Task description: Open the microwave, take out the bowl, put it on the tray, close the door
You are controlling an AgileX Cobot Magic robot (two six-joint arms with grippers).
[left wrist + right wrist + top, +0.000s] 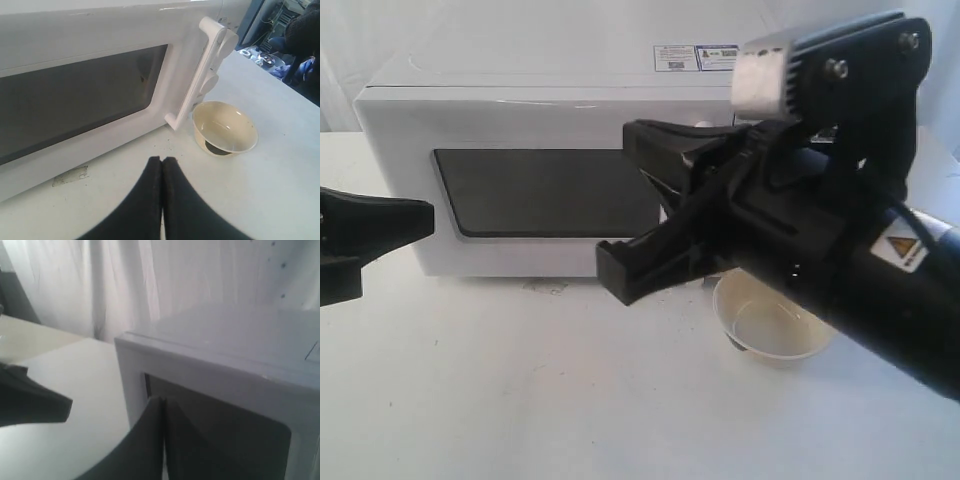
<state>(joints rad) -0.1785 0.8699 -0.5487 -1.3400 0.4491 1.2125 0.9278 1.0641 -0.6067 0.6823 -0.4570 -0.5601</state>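
The white microwave (520, 110) stands at the back of the table with its door (405, 190) closed; the dark window (75, 95) and the bar handle (205, 65) show in the left wrist view. The cream bowl (770, 320) (225, 127) sits upright and empty on the table, just in front of the handle and knob side. My left gripper (425, 220) (162, 160) is shut and empty, low at the left, short of the door. My right gripper (660, 195) (162, 401) is shut and empty, raised in front of the door window (215, 430). No tray is in view.
White table (520, 400) with a scrap of tape (545, 287) under the door. Stickers (695, 57) lie on the oven top. White curtain (100, 285) behind. Clutter (280, 50) lies beyond the table's right edge.
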